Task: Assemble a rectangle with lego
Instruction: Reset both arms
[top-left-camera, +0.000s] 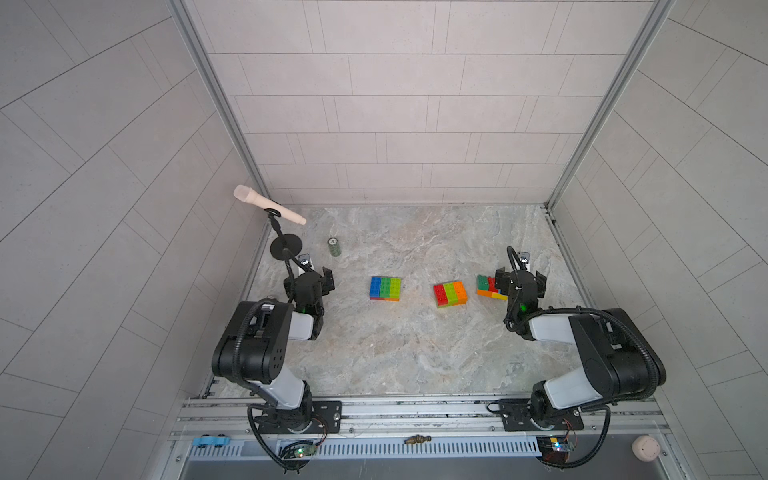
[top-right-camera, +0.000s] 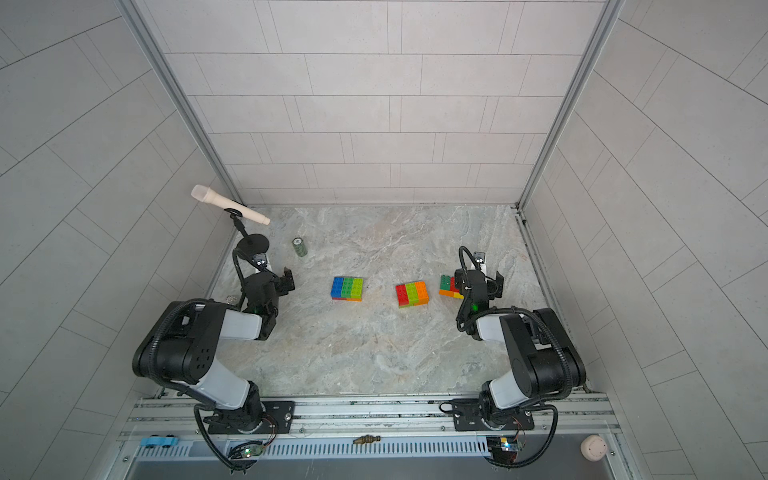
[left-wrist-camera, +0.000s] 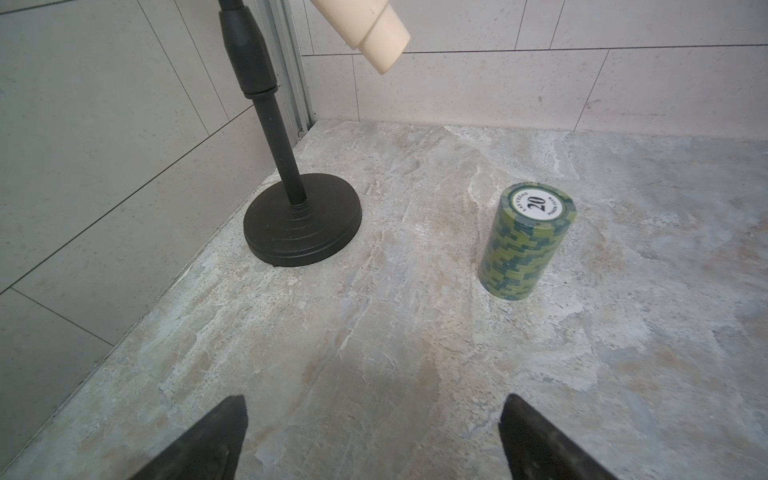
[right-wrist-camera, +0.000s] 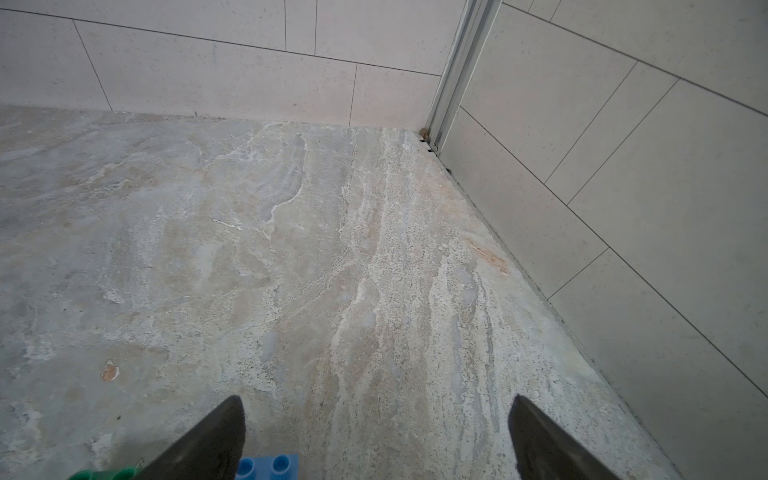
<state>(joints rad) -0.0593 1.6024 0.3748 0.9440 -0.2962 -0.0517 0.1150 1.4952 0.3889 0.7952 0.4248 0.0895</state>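
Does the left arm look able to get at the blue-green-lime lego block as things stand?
Probably yes: the left end effector is open and empty, and only bare table lies between it and the lego block, though it faces away.

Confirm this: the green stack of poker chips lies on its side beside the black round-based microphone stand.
Not quite: the green stack of poker chips stands upright, as the left wrist view shows. It is indeed beside the black round-based microphone stand.
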